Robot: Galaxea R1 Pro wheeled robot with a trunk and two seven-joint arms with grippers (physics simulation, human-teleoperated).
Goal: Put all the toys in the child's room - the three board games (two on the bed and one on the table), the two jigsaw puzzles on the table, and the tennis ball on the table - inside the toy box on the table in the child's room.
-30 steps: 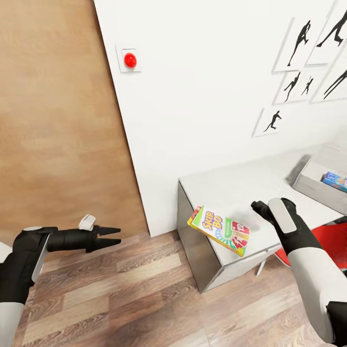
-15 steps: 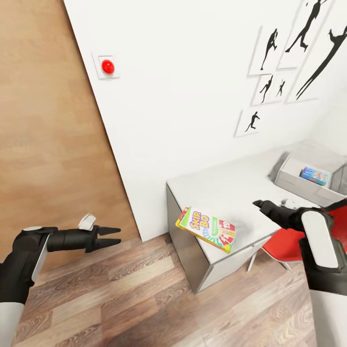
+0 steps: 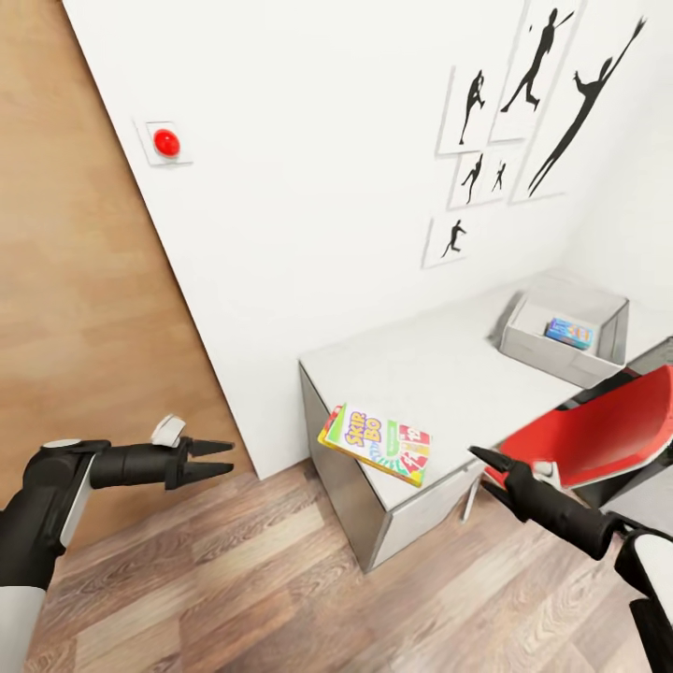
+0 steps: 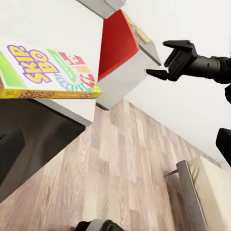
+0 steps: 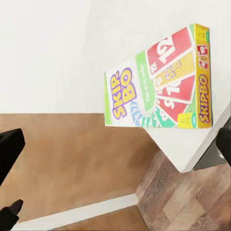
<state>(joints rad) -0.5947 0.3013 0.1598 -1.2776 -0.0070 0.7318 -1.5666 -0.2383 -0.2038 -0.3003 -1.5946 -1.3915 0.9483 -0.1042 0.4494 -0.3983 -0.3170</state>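
A yellow-green-red board game lies flat on the near corner of the pale grey table, overhanging its edge. It also shows as a Skip-Bo box in the left wrist view and the right wrist view. The light grey toy box stands further back on the table with a blue board game inside. My right gripper hangs open and empty just right of the corner, apart from the box; it is also in the left wrist view. My left gripper is open and empty over the floor.
A red chair stands tucked at the table beside my right arm. A white wall with silhouette pictures and a red button is behind. A wooden panel is at the left. The bed's edge is in the left wrist view.
The whole view has shifted, so the camera moved. My right arm has drawn back and down from over the table to beside its corner. The left arm holds still.
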